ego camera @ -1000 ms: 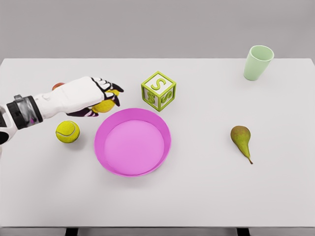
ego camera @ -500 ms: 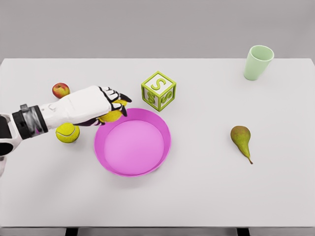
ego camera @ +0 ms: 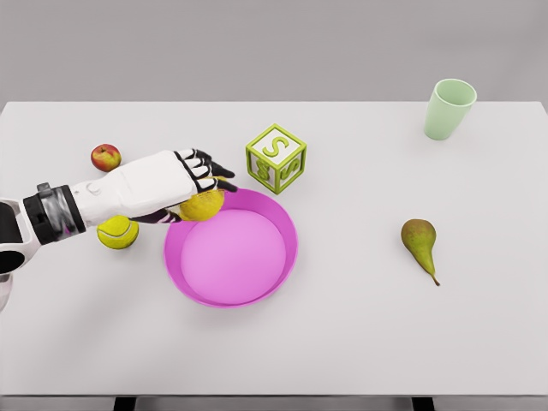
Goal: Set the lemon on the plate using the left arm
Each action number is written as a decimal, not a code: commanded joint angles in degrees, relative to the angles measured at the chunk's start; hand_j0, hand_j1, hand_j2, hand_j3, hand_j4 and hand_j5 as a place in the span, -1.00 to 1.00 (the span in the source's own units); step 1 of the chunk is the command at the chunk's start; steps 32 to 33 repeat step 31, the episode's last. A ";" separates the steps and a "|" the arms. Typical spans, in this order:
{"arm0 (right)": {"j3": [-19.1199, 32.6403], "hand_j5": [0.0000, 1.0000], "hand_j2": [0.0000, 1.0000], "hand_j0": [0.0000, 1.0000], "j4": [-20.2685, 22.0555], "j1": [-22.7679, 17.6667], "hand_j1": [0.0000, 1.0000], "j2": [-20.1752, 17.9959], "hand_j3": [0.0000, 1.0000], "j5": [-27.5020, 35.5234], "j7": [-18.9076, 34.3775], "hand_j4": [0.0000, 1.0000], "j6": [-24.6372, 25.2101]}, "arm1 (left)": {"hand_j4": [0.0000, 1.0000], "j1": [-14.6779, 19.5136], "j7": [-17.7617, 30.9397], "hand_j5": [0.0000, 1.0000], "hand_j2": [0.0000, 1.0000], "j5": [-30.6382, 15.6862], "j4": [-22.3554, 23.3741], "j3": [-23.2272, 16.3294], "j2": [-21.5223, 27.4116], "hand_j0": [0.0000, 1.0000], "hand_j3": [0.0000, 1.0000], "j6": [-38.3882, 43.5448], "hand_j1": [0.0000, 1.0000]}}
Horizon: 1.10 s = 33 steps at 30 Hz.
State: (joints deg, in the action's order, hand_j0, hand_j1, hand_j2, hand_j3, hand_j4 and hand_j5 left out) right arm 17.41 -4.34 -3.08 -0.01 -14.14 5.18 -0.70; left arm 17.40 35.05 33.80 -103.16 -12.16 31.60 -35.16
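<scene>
Head view: left hand (ego camera: pixel 163 184) over the left rim of the pink plate (ego camera: pixel 287 257). Fingers (ego camera: pixel 204 164) opening above the lemon (ego camera: pixel 203 205), letting it go. Lemon just at the plate's far-left edge, partly over the rim, maybe not touching the plate yet; hard to tell. Small, round, bright yellow, a bit bumpy, mostly hidden under the hand.

Probably light and firm, not squishy. Skin maybe a little slippery, and round enough to roll away if let go on the rim. Best held around the fat middle and set down more toward the middle of the plate.

Close by on the white surface (ego camera: pixel 360 342): tennis ball (ego camera: pixel 117 233) just beside the wrist, red apple (ego camera: pixel 105 157) behind, green letter block (ego camera: pixel 276 158) near the fingertips. Pear (ego camera: pixel 419 244) and green cup (ego camera: pixel 448 109) well apart on the right. Right hand not seen.
</scene>
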 commanded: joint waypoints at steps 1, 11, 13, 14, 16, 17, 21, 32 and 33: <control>-0.01 1.00 1.00 1.00 0.03 0.00 1.00 0.01 1.00 -0.01 0.01 1.00 0.00 | 1.00 0.00 -0.05 1.00 1.00 -0.31 -0.02 0.03 -0.04 1.00 1.00 0.16 1.00; -0.01 1.00 1.00 1.00 -0.05 0.00 1.00 0.01 1.00 -0.01 0.01 1.00 0.00 | 1.00 -0.44 -0.05 1.00 1.00 -3.92 -0.02 4.33 0.92 1.00 1.00 0.16 1.00; -0.01 1.00 1.00 1.00 -0.05 0.00 1.00 0.01 1.00 -0.01 0.01 1.00 0.00 | 1.00 -0.97 -0.05 1.00 1.00 -4.36 0.07 7.84 3.29 1.00 1.00 0.16 1.00; -0.01 1.00 1.00 1.00 -0.05 0.00 1.00 0.01 1.00 -0.01 0.01 1.00 0.00 | 1.00 -1.93 -0.05 1.00 1.00 -4.62 0.24 9.78 3.73 1.00 1.00 0.16 1.00; -0.01 1.00 1.00 1.00 -0.05 0.00 1.00 0.01 1.00 -0.01 0.01 1.00 0.00 | 1.00 -2.72 -0.05 1.00 1.00 -4.53 0.77 11.98 3.73 1.00 1.00 0.16 1.00; -0.01 1.00 1.00 1.00 0.03 0.00 1.00 0.01 1.00 -0.01 0.01 1.00 0.00 | 1.00 -2.72 -0.05 1.00 1.00 -4.45 0.95 12.16 3.82 1.00 1.00 0.16 1.00; -0.01 1.00 1.00 1.00 -0.05 0.00 1.00 0.01 1.00 -0.01 0.01 1.00 0.00 | 1.00 -2.72 -0.05 1.00 1.00 -4.36 3.23 12.16 4.53 1.00 1.00 0.16 1.00; -0.01 1.00 1.00 1.00 -0.05 0.00 1.00 0.01 1.00 -0.01 0.01 1.00 0.00 | 1.00 -3.16 -0.05 1.00 1.00 -4.36 4.38 12.86 4.88 1.00 1.00 0.16 1.00; -0.01 1.00 1.00 1.00 -0.05 0.00 1.00 0.01 1.00 -0.01 0.01 1.00 0.00 | 1.00 -3.16 -0.05 1.00 1.00 -4.36 4.38 12.86 4.88 1.00 1.00 0.16 1.00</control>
